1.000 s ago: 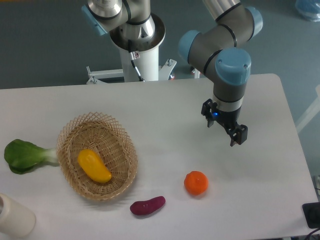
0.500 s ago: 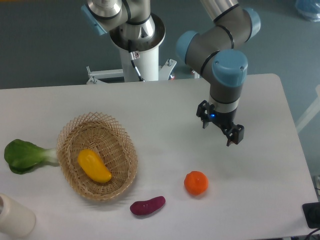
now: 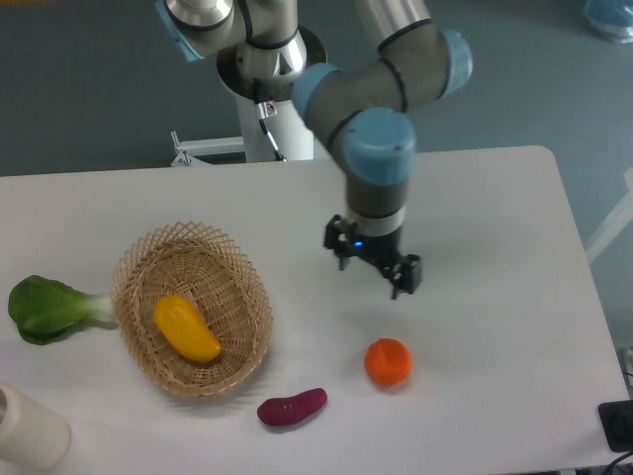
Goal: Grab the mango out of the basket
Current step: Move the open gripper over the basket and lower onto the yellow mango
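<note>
The black two-finger gripper [image 3: 373,263] hangs over bare table with its jaws spread wide and nothing between them. Just below it and slightly to its right sits the round orange fruit [image 3: 388,361]; the small purple oblong vegetable [image 3: 292,407] lies lower and to its left. Well off to its left rests the round, light tan woven wicker basket [image 3: 138,267], and the glossy yellow oblong mango [image 3: 186,329] lies inside it, untouched. Reaching, descending, grasping and lifting all remain.
</note>
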You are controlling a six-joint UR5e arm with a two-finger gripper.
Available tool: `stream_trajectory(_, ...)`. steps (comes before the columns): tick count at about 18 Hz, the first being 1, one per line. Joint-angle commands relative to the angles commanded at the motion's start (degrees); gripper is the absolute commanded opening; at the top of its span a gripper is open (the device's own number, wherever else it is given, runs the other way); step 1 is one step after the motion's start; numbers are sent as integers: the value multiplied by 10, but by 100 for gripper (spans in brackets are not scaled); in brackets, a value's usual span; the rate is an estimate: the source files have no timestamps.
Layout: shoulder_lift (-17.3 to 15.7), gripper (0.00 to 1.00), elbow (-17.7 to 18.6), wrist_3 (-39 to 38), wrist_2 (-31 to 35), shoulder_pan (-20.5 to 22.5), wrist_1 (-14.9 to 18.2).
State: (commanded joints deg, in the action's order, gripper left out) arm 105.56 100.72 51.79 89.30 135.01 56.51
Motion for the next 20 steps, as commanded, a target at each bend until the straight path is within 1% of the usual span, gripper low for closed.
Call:
stream_trajectory(6, 3, 100, -2, -154, -1, -64, 1)
stream_trajectory(9, 7, 100, -6, -250, -3, -104, -3)
stream_trajectory(11, 23, 100, -11, -299, -3, -129, -5)
stream_trajectory(14, 51, 100, -33, -386, 0, -153, -13)
stream_trajectory(16, 65, 100, -37, -422, 0, -161, -15)
stream_trajectory(18, 70, 100, -34, -454, -1, -170, -17)
stream_trajectory(20, 75, 100, -33, -466, -3, -184, -17)
